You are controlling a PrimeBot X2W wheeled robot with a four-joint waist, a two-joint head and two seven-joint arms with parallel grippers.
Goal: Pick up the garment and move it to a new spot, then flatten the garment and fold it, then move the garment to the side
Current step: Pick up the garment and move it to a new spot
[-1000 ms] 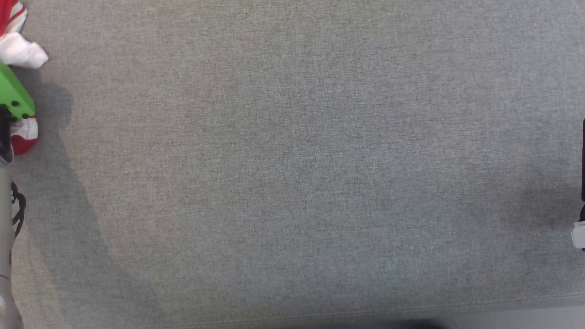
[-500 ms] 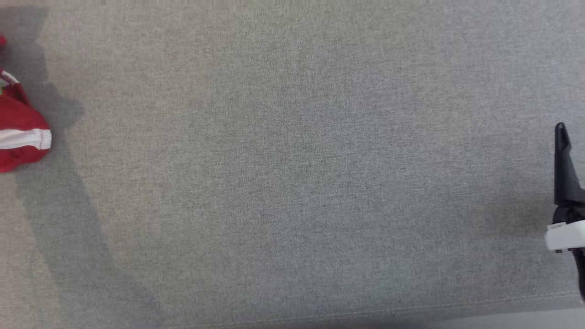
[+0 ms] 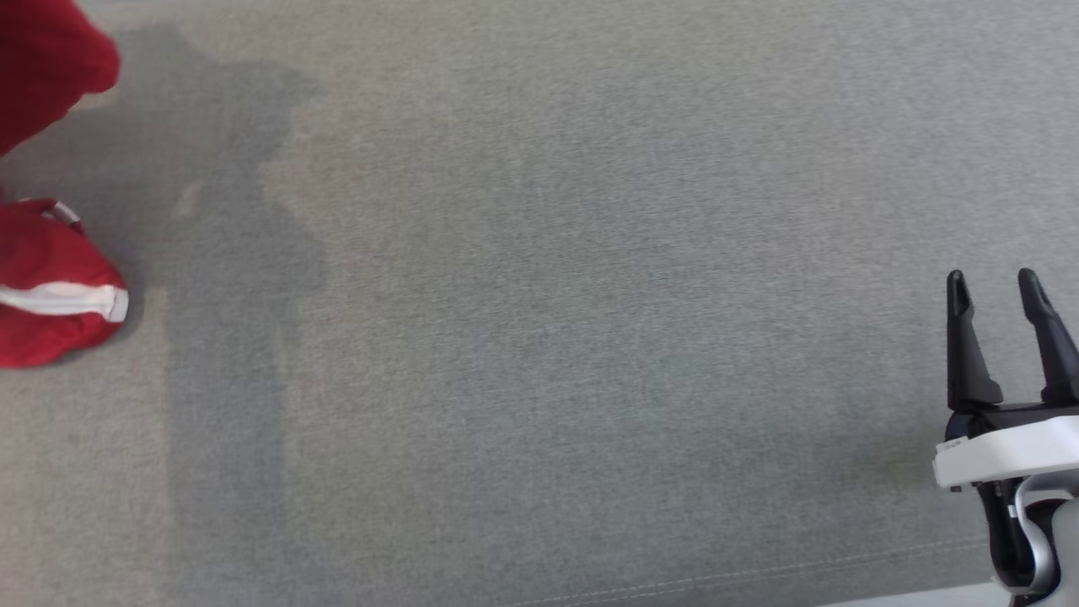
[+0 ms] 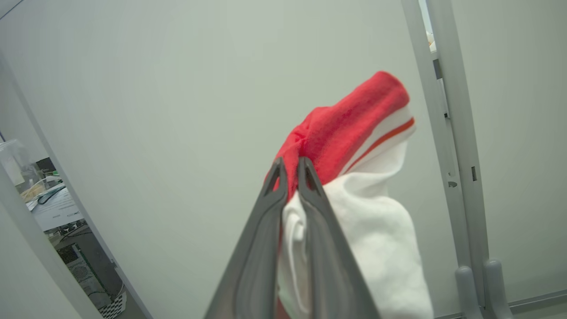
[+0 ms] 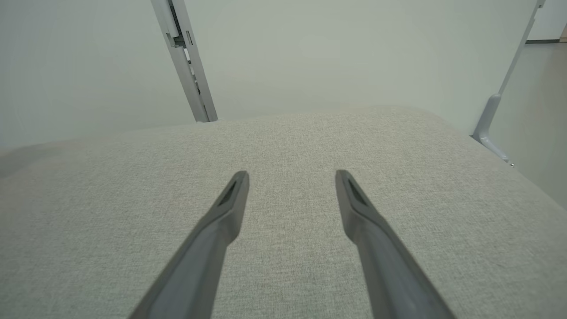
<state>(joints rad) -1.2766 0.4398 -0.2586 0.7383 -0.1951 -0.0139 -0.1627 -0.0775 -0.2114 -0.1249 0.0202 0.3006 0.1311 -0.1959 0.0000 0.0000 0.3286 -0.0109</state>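
Grey woven-fabric-covered padded cushion (image 3: 548, 337), stitched seam (image 3: 759, 573) along its near edge. At left edge, bunched red fabric garment with a white stripe (image 3: 50, 320); touching the top or hanging just above it, cannot tell. Dark shadow (image 3: 236, 253) beside it.

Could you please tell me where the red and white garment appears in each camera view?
Head view: garment at the left edge, red with a white stripe.
Left wrist view: centre, pinched in the left gripper.
Right wrist view: open right gripper over grey cushion.
Shared landmark: that cushion, also in head view.
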